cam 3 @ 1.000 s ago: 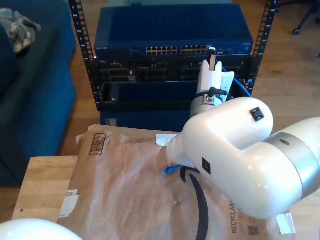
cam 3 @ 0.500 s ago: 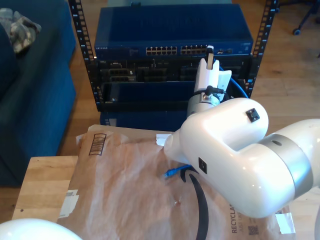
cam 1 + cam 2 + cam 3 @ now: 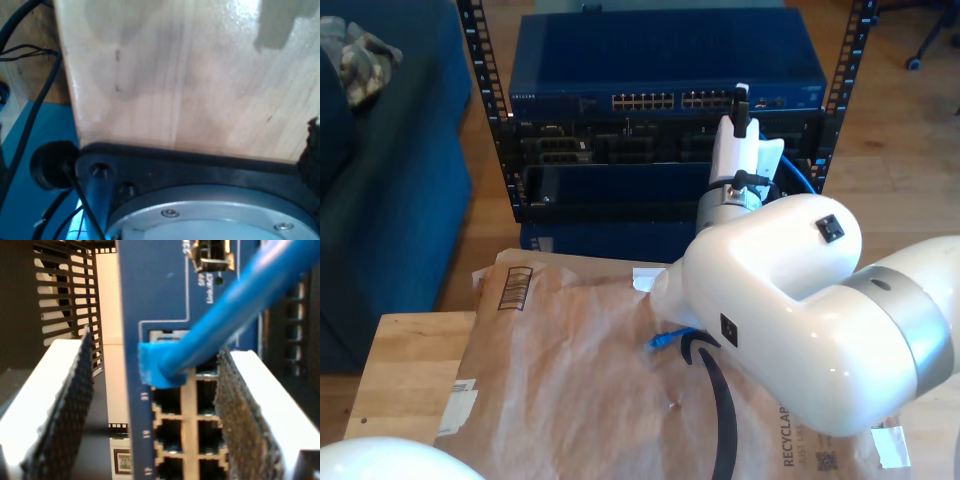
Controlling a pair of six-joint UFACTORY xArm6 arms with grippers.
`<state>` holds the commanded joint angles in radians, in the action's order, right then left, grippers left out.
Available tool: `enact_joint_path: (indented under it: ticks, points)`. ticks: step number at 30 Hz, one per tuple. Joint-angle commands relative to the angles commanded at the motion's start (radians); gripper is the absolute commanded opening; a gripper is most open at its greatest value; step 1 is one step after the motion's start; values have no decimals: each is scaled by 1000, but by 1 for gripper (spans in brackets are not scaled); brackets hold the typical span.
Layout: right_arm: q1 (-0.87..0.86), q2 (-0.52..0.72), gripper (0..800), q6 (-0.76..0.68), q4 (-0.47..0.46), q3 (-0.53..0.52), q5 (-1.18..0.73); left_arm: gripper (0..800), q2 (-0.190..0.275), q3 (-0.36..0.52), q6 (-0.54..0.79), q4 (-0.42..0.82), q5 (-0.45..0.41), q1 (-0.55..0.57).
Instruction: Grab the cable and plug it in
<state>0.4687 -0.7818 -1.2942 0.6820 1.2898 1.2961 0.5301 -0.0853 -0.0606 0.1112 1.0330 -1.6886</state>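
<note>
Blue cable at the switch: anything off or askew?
Nothing looks damaged. The cable's plug sits at the mouth of a switch port between my second gripper pads, which stand apart from it; whether it's fully seated can't be told. Its other end lies loose on the paper mailer.

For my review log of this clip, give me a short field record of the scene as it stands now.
cable: blue cable, plug at a port in the switch
cable's other end: lies on the brown paper mailer, loose
second claw: pads either side of the plug, gaps visible, open
first claw: jaws not visible; its view looks at a wooden board
seated or not: cannot tell
</note>
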Motion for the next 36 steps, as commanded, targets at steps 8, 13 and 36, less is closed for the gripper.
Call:
enact_joint_path:
  ticks: [8,13,36]
  points:
    - [17,160,482,-2,-2,-226,-8,800,0,-2,0,-2,0,0]
    - [17,276,553,-2,-9,-364,-138,800,0,-2,0,-2,0,0]
    - [-500,1010,797,14,-862,-597,-1470,800,0,-2,0,0,0,0]
